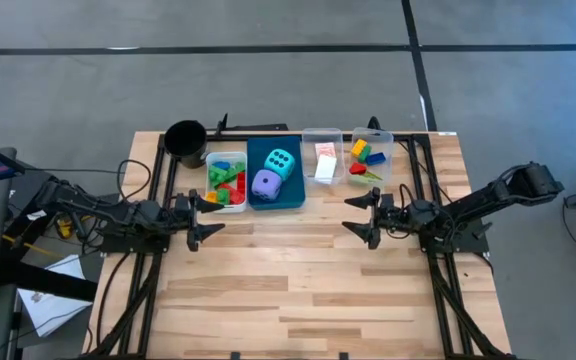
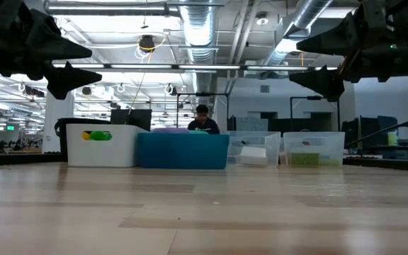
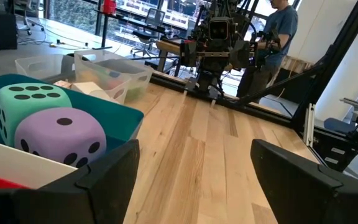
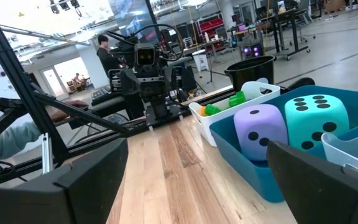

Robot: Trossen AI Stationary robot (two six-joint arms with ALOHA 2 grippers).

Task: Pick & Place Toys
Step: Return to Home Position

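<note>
Toys lying in the bins along the table's far edge; both arms empty.
The purple die [image 1: 265, 183] and cyan die [image 1: 280, 163] sit side by side in the blue bin [image 1: 298, 200]; bricks [image 1: 226, 183] fill the white bin [image 1: 211, 158]. The dice look light but bulky, best taken across opposite flat faces; the bricks look hard and slick. Left gripper [image 1: 211, 215] and right gripper [image 1: 351, 215] hover over the table [image 1: 298, 290], fingers spread, holding nothing.

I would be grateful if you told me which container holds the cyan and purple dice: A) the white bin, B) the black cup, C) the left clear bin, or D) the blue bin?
D: the cyan die and the purple die both sit inside the blue bin.
</note>
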